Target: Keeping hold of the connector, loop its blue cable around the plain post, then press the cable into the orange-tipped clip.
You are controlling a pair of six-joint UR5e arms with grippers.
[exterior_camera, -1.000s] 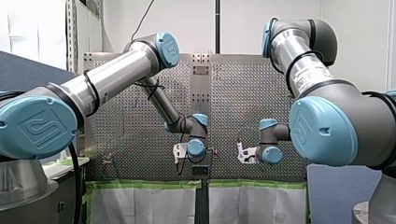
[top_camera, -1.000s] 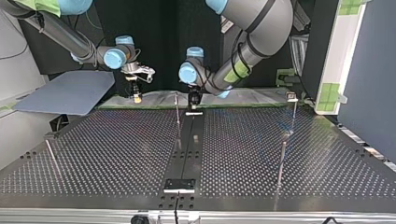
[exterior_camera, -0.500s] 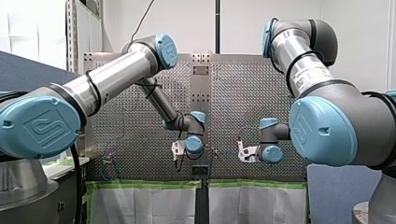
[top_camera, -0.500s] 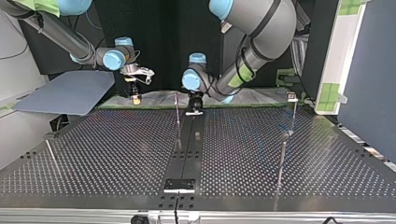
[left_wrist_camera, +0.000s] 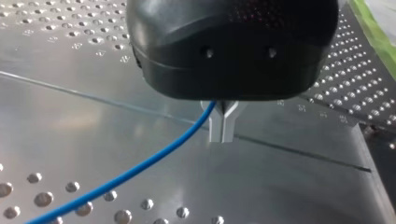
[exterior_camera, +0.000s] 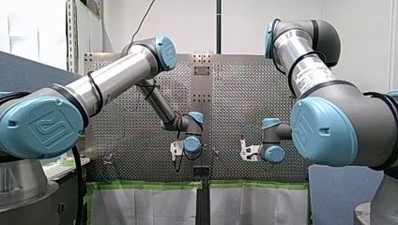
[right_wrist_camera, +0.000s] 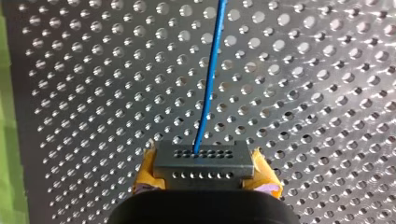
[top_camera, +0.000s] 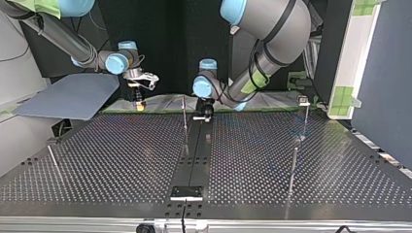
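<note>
1. You have the right gripper [right_wrist_camera: 205,176] clenched on the connector [right_wrist_camera: 204,158], with a yellow pad [right_wrist_camera: 145,170] on each side. It hangs by the table's [top_camera: 121,160] far edge, at the top view's left.
2. The cable [right_wrist_camera: 208,93] leaves the connector's face and runs straight away over the holes. The green strip [right_wrist_camera: 7,140] along the table's edge lies close beside that gripper.
3. The left gripper [left_wrist_camera: 223,133] has its metal fingers [left_wrist_camera: 215,126] pinched together. The cable sits in the notch above their tips and trails off low over the plate.
4. In the top view the left gripper sits at the far edge near the middle, just right of a thin post [top_camera: 184,116].
5. Your widest room lies between the grippers and the near edge. A right post [top_camera: 293,165] and a left post [top_camera: 52,162] stand in it.
</note>
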